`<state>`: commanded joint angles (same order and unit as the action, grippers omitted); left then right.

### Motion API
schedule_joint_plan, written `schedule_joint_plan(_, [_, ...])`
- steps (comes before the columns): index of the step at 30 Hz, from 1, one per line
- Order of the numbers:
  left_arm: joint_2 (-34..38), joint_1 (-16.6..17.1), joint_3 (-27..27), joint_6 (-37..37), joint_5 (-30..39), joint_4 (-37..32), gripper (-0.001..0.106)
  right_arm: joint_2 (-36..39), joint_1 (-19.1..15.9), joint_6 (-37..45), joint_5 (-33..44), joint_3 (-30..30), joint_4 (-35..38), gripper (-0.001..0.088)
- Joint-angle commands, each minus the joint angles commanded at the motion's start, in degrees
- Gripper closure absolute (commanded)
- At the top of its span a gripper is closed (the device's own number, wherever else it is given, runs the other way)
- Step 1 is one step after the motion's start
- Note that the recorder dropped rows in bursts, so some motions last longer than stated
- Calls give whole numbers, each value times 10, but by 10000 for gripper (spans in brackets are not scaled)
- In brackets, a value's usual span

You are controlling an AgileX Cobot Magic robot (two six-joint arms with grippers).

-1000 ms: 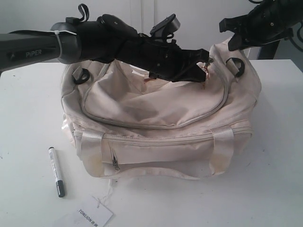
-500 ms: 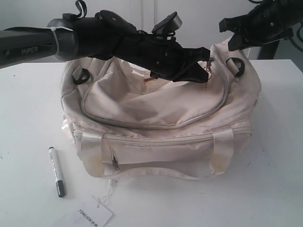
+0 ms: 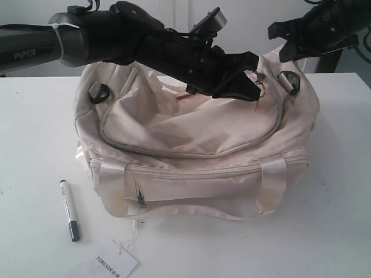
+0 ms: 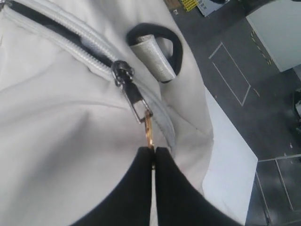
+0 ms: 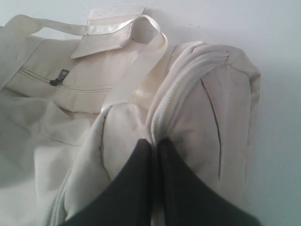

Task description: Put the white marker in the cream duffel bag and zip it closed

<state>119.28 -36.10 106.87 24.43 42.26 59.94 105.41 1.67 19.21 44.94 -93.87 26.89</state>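
- The cream duffel bag sits in the middle of the white bench, with its curved top zipper flap facing up.
- The white marker lies flat on the bench off the bag's near-left corner, apart from the bag, with its dark cap pointing to the near side.
- A paper tag lies just right of the marker at the near edge, tied to the bag by a thin string.
- The left tool reaches across the bag's far side to its right end. Its fingers are pressed together, pinching the gold ring pull, which hangs from the zipper slider.
- A black D-ring sits just beside that slider.
- The right tool is at the bag's far-right end, its fingers pressed together with the tips against a raised fold of fabric. I cannot tell whether any fabric is caught between them.
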Motion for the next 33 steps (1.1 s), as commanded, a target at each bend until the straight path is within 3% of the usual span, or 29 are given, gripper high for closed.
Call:
schedule_joint_plan(7, [0, 0, 0, 0, 34, 16, 1053, 1, 0, 0, 0, 0, 14, 868])
schedule_joint_plan(12, [0, 0, 0, 0, 51, 71, 1053, 1, 0, 0, 0, 0, 16, 868])
schedule_joint_plan(33, [0, -13, 0, 17, 118, 63, 1053, 1, 0, 0, -1, 0, 16, 868])
